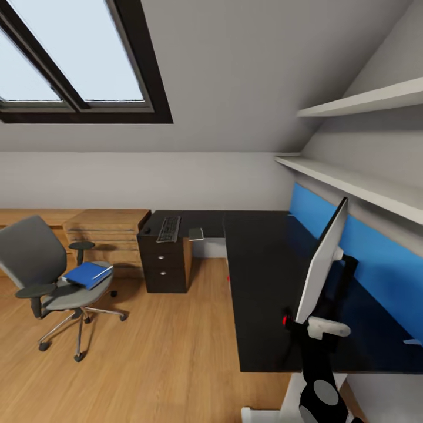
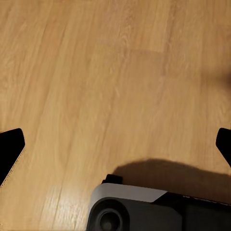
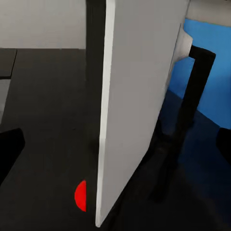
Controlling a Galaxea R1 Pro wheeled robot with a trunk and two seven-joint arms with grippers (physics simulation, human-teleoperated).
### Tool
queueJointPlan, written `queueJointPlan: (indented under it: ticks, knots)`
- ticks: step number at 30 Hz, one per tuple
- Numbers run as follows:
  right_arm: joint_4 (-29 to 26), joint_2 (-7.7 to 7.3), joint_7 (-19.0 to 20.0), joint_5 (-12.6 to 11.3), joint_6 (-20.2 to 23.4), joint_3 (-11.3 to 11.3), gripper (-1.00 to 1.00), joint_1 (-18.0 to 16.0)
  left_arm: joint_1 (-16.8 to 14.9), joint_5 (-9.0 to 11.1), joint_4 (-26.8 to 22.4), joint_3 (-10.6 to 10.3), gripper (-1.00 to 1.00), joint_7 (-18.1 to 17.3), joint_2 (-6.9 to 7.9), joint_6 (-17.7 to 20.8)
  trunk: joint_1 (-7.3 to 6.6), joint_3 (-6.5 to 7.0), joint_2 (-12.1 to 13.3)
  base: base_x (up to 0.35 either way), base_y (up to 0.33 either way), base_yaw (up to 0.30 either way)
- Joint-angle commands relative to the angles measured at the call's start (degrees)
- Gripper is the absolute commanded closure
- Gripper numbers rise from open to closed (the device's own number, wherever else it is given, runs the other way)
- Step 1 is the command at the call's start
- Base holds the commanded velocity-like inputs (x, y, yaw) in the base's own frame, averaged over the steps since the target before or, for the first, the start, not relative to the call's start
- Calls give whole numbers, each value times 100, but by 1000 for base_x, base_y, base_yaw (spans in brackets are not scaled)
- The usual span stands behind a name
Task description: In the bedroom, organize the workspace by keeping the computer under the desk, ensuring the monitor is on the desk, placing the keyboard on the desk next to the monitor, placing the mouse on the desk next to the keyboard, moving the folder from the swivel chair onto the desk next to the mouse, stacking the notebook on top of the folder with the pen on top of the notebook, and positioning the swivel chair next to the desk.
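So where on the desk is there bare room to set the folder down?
The desk top between the monitor and the front edge is bare, a broad black stretch. The far wing is more crowded: the keyboard and a small grey item sit there, with a bare strip beside them toward the corner.

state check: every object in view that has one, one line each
monitor: upright on the desk, seen edge-on, right gripper open around its lower edge
keyboard: flat on the far desk section
folder: lying on the swivel chair seat
swivel chair: standing on the floor, apart from the desk
left gripper: open, over bare floor
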Motion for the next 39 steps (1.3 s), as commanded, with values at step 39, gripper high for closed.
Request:
queueJointPlan:
  ticks: [39]
  knots:
    - [295,-6,-314,123,48,-515,-100,-10,1,40,21,-18,-100,19,1,-10,6,-11,-10,83,8,0]
